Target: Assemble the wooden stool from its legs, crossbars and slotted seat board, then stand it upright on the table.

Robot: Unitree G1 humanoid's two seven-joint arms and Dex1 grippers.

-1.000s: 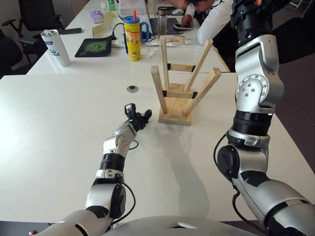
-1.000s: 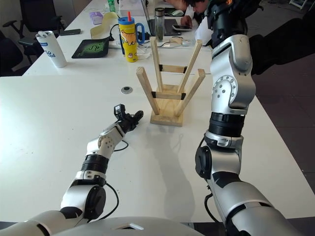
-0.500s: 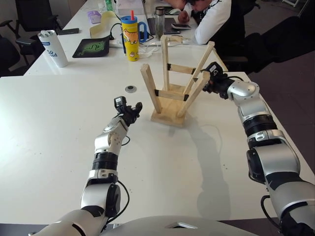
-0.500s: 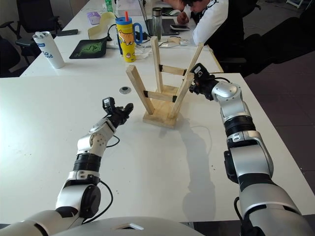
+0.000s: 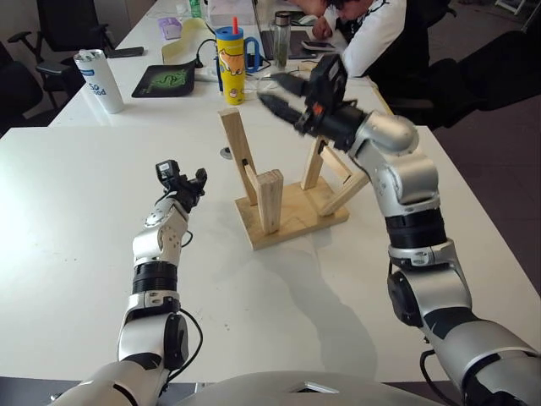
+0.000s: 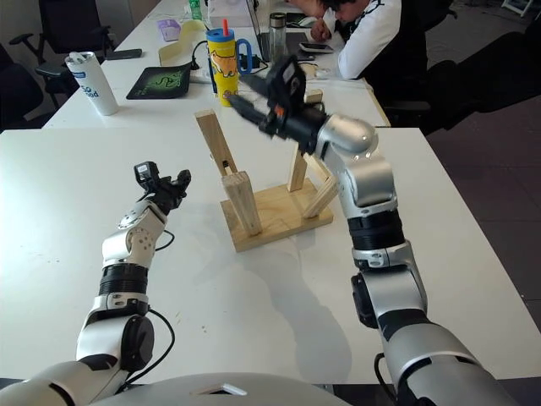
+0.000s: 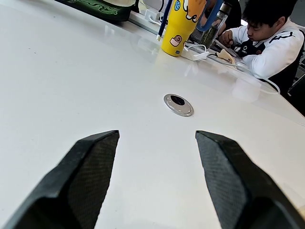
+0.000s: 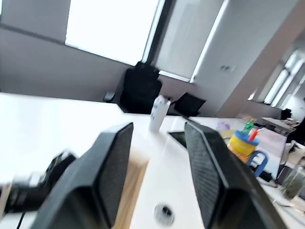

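Yellow cup (image 5: 232, 65), white bottle (image 5: 100, 80), green mat (image 5: 166, 79), table grommet (image 7: 178, 104).

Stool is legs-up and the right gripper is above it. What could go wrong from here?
1. The right gripper hangs open over the legs and holds nothing. A grab at one leg might tip or drag the stool rather than turn it.
2. The left gripper is open and apart from the stool, so nothing steadies it.
3. The cup stands close behind, so a wide swing of the arm could hit it.
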